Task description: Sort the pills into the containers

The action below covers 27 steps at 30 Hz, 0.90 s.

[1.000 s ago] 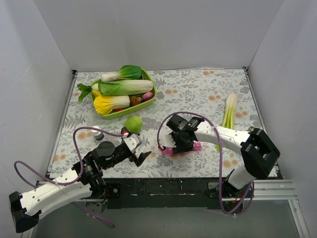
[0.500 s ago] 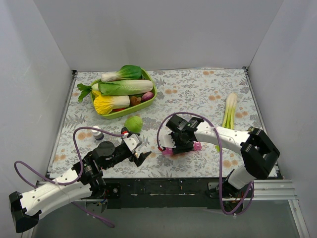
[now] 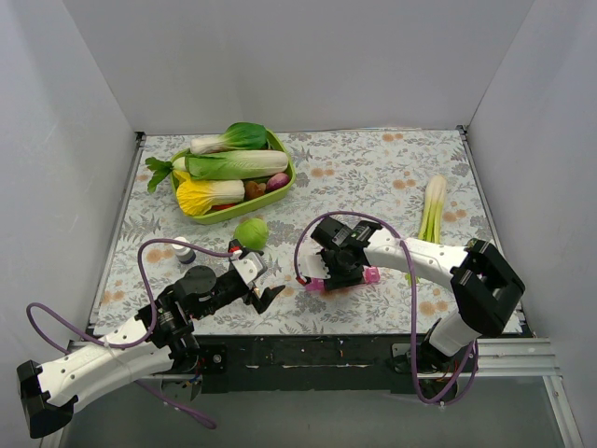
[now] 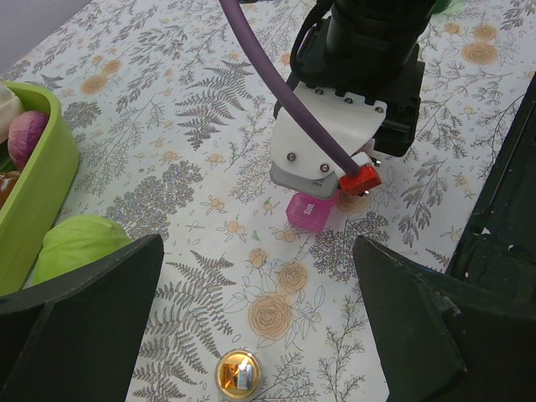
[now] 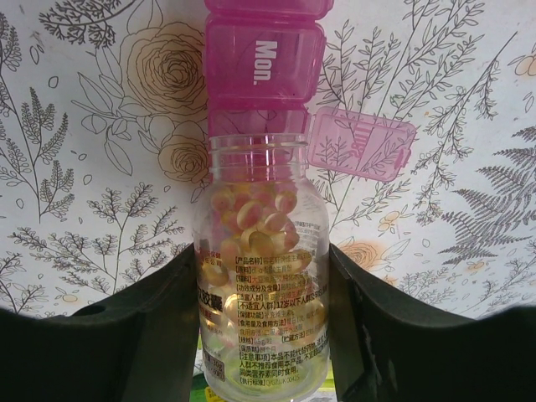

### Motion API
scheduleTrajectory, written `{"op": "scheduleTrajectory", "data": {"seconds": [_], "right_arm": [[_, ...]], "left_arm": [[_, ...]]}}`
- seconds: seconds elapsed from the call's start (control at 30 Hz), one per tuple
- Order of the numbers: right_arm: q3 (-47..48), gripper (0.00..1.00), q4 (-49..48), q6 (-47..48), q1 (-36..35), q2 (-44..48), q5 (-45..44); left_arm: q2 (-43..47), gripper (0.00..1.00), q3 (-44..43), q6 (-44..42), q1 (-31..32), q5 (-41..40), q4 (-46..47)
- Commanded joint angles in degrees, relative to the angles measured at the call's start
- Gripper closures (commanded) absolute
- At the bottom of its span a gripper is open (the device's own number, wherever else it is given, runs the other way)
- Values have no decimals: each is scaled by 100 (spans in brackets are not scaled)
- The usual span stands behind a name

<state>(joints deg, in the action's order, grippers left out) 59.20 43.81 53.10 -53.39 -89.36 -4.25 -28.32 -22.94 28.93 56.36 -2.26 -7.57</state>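
Nearest the arm bases: left end effector (image 4: 251, 322) released, fingers (image 4: 84, 314) spread as wide as they go, nothing between them. It hung short of the pill-box strip (image 4: 311, 211) with its camera aimed at it. Judged to be on standby, not working. A small round gold disc (image 4: 238, 374), likely the bottle's cap, lay on the floral surface (image 4: 167, 100) on the near side of the strip, apart from it.

At the strip: right end effector (image 5: 261, 272) grasping a clear pill bottle (image 5: 261, 218) by its labelled body, one finger (image 5: 159, 327) on each flank. Bottle uncapped, mouth pointing at the strip and overlapping an open cell next to the cell marked "Mon." (image 5: 264, 71). The open cell's lid (image 5: 362, 142) lay flipped out to the side. Amber pills (image 5: 251, 209) crowded up toward the neck, none seen clear of the mouth. Could not tell whether any already sat in the cell.

Reading: bottle held so the pills would run into that one cell; strip flat on the surface, cells facing up to take them. So the pills were inside the grasp and the strip sat just ahead of the fingertips.

Beyond the strip: a round green vegetable (image 3: 250, 232), then, right beside it, a green bowl (image 3: 238, 213) of leafy vegetables. A leek (image 3: 431, 210) lay beyond the strip on the right arm's side.
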Motion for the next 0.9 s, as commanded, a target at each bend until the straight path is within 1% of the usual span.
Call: {"op": "scheduleTrajectory", "data": {"seconds": [0.0, 0.3, 0.87], "right_arm": [[232, 95, 154, 78, -49, -46, 109], [285, 95, 172, 69, -58, -73, 135], [127, 95, 207, 113, 65, 270, 117]], "left_arm": [[19, 2, -44, -80, -20, 59, -42], [28, 2, -53, -72, -20, 59, -42], [1, 2, -35, -71, -20, 68, -42]]}}
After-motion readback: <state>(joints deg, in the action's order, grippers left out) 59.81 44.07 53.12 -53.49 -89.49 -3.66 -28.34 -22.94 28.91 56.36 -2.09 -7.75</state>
